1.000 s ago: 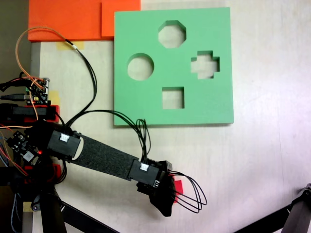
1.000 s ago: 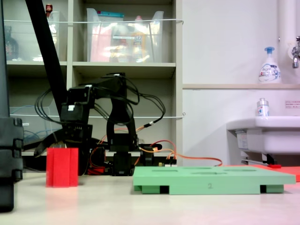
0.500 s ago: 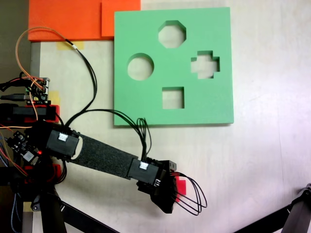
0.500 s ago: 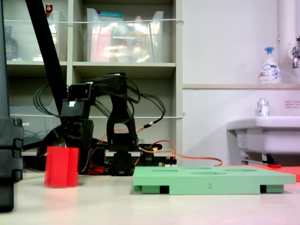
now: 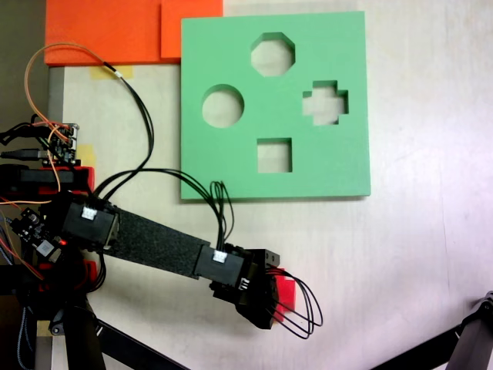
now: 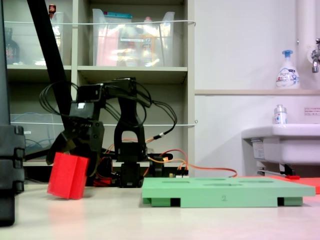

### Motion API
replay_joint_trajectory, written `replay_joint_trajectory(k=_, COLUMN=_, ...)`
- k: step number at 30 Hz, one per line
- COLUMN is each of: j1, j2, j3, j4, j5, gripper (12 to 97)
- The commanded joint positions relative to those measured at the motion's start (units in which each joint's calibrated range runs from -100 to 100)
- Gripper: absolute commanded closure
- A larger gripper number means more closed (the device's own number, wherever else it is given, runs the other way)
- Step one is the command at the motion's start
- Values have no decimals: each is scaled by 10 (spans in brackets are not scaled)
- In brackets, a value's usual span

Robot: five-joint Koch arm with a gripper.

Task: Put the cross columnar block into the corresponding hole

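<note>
Cross columnar block (image 6: 68, 175) now tilted, lifted at one edge; fingers (image 6: 75, 150) gripping it.

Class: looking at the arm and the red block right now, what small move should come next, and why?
Probably a short lift straight up: the gripper seems closed on the red cross block, which sits tilted with one edge off the table, away from the green board.

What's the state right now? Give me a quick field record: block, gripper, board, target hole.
block: red block, tilted, one bottom edge off the table, left of the board in a fixed view
gripper: gripper at the block's top; jaw state unclear
board: green board flat on the table, apart from the block
target hole: plus-shaped hole, empty
</note>
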Motion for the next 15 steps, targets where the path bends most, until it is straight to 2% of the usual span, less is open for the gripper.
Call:
replay_joint_trajectory(k=1, j1=0, j2=-16, j3=-4, j4=-34, j5=-1, gripper=705)
replay_joint_trajectory(k=12, j1=6, j2=-55, j3=0, j4=-60, j5=0, gripper=707)
replay_joint_trajectory(k=15, j1=6, j2=-64, j3=0, j4=-71, j5=3, gripper=755)
